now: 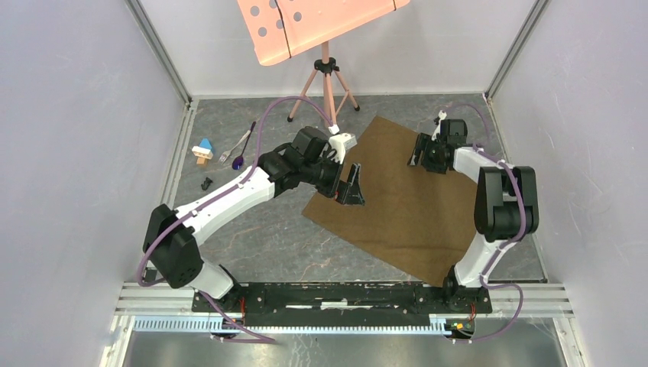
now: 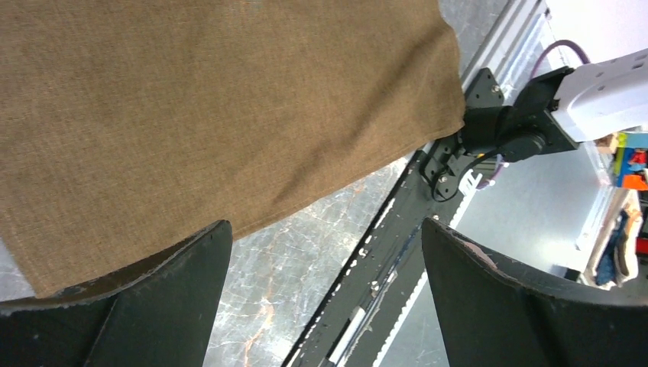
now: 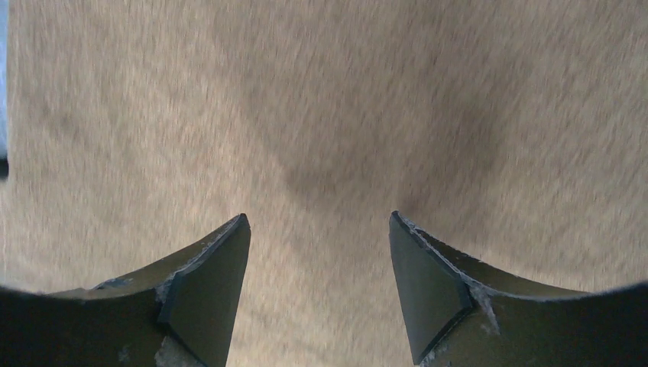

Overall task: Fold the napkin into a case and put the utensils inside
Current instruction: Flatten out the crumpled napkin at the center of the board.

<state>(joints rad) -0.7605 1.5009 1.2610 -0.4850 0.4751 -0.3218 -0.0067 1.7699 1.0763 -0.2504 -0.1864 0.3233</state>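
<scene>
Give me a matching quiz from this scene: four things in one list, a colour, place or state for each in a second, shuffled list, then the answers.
Things:
1. napkin
2. spoon
3. toy block
4. left gripper

Descriptions:
A. open, over the napkin's edge
B. purple bowl, lying left of the napkin
C. spread flat, unfolded
D. blue, white and tan

Pairs: 1-C, 2-B, 3-D, 4-A
</scene>
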